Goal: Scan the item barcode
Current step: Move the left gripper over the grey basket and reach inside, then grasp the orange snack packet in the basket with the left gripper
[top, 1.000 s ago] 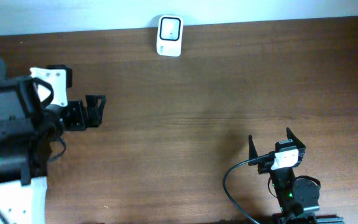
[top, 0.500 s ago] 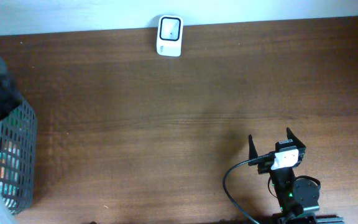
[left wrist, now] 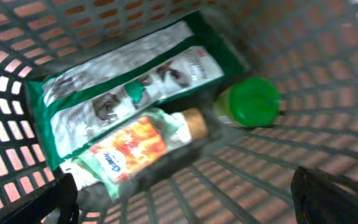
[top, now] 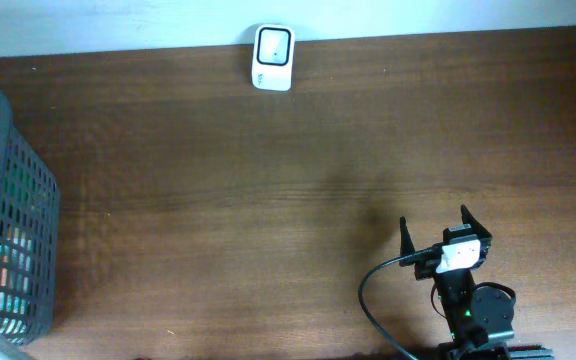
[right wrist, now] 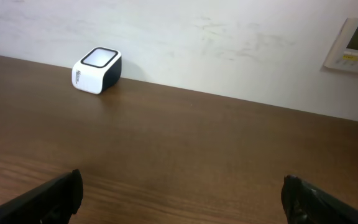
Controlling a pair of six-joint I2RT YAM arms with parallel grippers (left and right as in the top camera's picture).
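My left gripper (left wrist: 188, 202) hangs open inside the dark mesh basket (left wrist: 328, 74), with nothing between its fingers. Below it lie a green-and-white pouch (left wrist: 123, 93), an orange-labelled packet (left wrist: 135, 146) and a green-capped bottle (left wrist: 250, 102); the view is blurred and a barcode is hidden on all of them. In the overhead view the basket (top: 38, 260) stands at the left edge and the left gripper is out of sight. The white scanner (top: 273, 44) (right wrist: 97, 70) sits at the table's far edge. My right gripper (top: 436, 228) (right wrist: 185, 196) rests open near the front right, empty.
A black cable (top: 368, 290) loops beside the right arm's base. A wall panel (right wrist: 353, 43) hangs behind the table at the right. Brown tabletop stretches between the basket, the scanner and the right arm.
The left arm has swung left out of the overhead view, uncovering the basket. The right arm and the scanner have not moved.
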